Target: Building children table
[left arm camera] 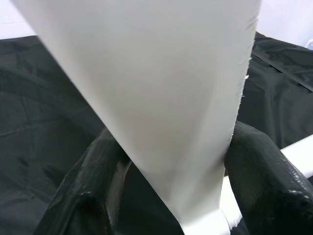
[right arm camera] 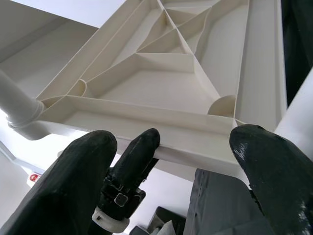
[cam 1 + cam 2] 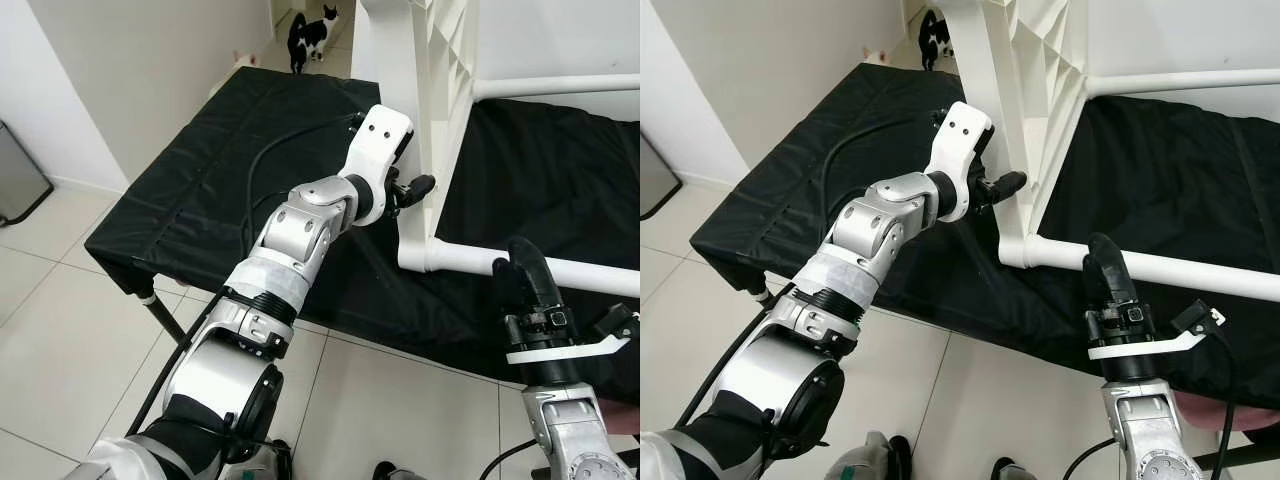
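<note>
1. Left eye view has my left arm stretched forward and up over the black-covered bench [image 3: 200,190], elbow bent, with the left gripper [image 3: 418,187] at the edge of the white kids' table [image 3: 430,110], which stands tipped on its side on the cloth.
2. Left wrist cam: both black fingers [image 1: 259,176] sit either side of that white edge panel, closed down on it.
3. Right gripper [image 3: 525,265] points roughly level and forward just in front of the white table leg [image 3: 560,272] that lies horizontal near the bench's front edge. Right wrist cam shows its fingers [image 2: 269,171] spread apart, nothing between them, looking at the ribbed underside of the tabletop [image 2: 161,78].
4. Room: pale floor tiles [image 3: 60,300], white walls, and a black-and-white cat [image 3: 312,38] standing in the hallway past the bench.
</note>
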You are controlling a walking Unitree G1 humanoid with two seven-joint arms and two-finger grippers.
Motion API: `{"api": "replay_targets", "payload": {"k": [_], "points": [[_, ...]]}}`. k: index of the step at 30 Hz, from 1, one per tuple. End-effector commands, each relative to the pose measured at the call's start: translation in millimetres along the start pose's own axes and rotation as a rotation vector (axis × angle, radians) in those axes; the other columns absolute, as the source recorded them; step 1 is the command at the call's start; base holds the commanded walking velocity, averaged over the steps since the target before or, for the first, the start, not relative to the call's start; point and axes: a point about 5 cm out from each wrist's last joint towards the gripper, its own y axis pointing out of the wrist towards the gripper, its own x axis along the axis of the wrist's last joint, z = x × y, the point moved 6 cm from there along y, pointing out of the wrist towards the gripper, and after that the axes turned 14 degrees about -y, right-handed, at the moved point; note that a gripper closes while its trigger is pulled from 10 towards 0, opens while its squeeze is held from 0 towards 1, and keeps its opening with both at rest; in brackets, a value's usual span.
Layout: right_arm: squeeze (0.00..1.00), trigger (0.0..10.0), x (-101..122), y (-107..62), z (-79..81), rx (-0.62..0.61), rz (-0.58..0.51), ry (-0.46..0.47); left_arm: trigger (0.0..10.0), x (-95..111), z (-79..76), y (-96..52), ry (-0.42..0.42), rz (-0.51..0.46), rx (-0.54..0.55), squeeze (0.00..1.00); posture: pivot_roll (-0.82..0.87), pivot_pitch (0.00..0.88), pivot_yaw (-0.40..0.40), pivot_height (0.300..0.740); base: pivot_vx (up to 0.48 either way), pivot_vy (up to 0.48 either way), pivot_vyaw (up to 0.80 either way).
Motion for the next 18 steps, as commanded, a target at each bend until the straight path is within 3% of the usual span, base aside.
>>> {"api": "replay_targets", "payload": {"k": [1, 3, 4, 8, 12, 16, 18], "points": [[0.00, 10.0, -18, -4.4, -1.7, -0.065, -0.065, 0.124, 3.3, 46, -2.1, -0.5, 0.104, -0.185, 0.123, 0.00, -0.08, 0.045, 0.054, 0.740, 0.000, 0.000, 0.00], [0.00, 10.0, -17, -3.8, -4.6, -0.083, -0.076, 0.128, 3.3, 47, -3.3, -0.8, 0.116, -0.187, 0.120, 0.00, -0.08, 0.045, 0.054, 0.740, 0.000, 0.000, 0.00], [0.00, 10.0, -15, -2.1, -9.8, -0.106, -0.091, 0.145, 10.0, 48, -8.0, -1.6, 0.150, -0.190, 0.108, 0.00, -0.07, 0.044, 0.053, 0.740, 0.000, 0.000, 0.00], [0.00, 10.0, -14, 4.6, -8.5, -0.096, -0.094, 0.143, 10.0, 49, -33.9, -5.9, 0.291, -0.213, 0.046, 0.00, -0.06, 0.047, 0.047, 0.740, 0.000, 0.000, 0.00], [0.00, 10.0, -14, 6.8, -8.1, -0.097, -0.095, 0.146, 10.0, 49, -39.7, -7.0, 0.345, -0.216, 0.042, 0.00, -0.06, 0.047, 0.046, 0.740, 0.000, 0.000, 0.00], [0.00, 10.0, -14, 10.3, -8.7, -0.098, -0.094, 0.149, 10.0, 57, -48.8, -11.4, 0.466, -0.248, 0.058, 0.00, -0.05, 0.050, 0.045, 0.740, 0.000, 0.000, 0.00], [0.00, 10.0, -14, 11.0, -9.3, -0.099, -0.094, 0.150, 10.0, 58, -49.9, -11.9, 0.479, -0.249, 0.056, 0.00, -0.05, 0.050, 0.045, 0.740, 0.000, 0.000, 0.00]]}}
